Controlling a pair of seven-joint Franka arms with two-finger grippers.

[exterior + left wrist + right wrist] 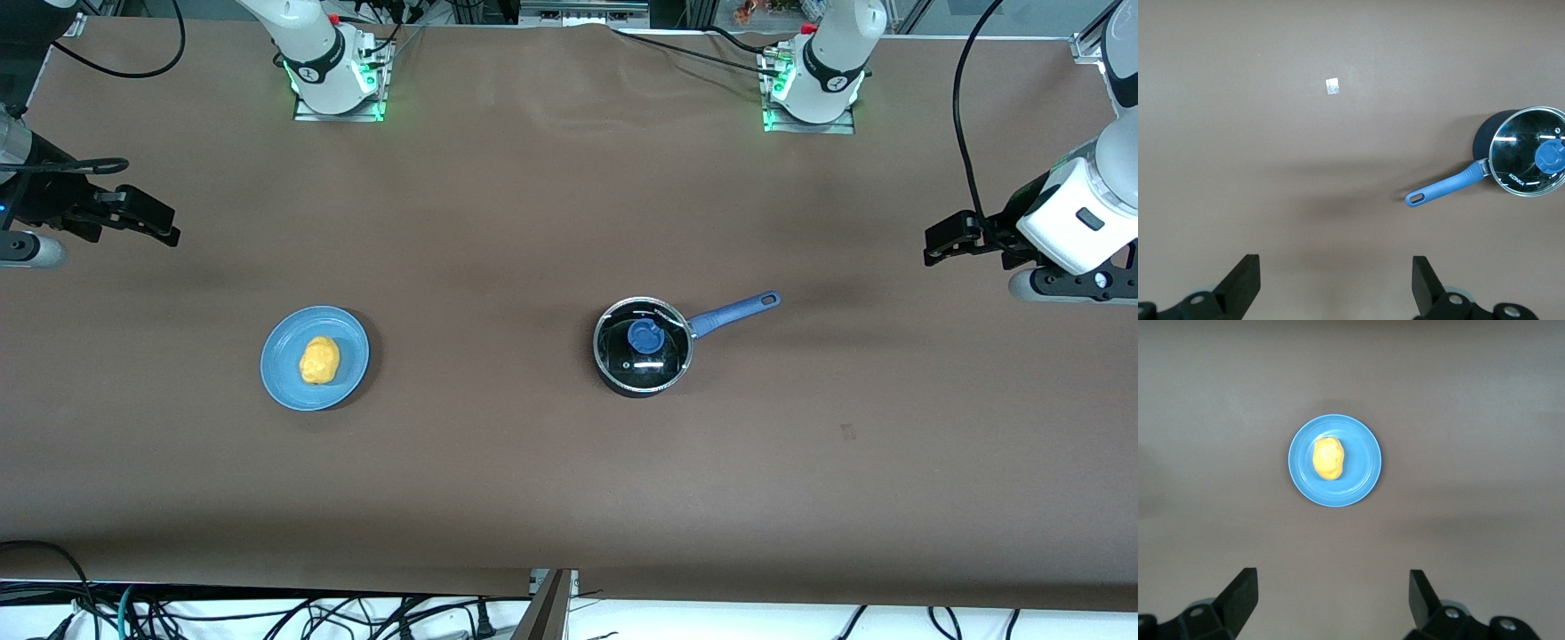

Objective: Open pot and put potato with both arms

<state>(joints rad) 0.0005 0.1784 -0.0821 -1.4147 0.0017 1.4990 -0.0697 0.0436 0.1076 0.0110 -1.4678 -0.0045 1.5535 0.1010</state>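
Note:
A small black pot (pixel 642 347) (pixel 1526 152) stands near the table's middle, its glass lid with a blue knob (pixel 645 335) (pixel 1550 156) on it. Its blue handle (pixel 734 312) (pixel 1445 189) points toward the left arm's end. The yellow potato (pixel 319 360) (pixel 1328 459) lies on a light-blue plate (pixel 286 373) (pixel 1365 470) toward the right arm's end. My left gripper (pixel 941 241) (pixel 1336 280) hangs open and empty above bare table at its end, well clear of the pot. My right gripper (pixel 160 222) (pixel 1333 595) hangs open and empty at the other end, apart from the plate.
Brown cloth covers the whole table (pixel 533 462). A small pale scrap (pixel 1332 85) (pixel 847 432) lies on it nearer the front camera than the pot's handle. The two arm bases (pixel 333 76) (pixel 813 84) stand along the table's edge farthest from the front camera.

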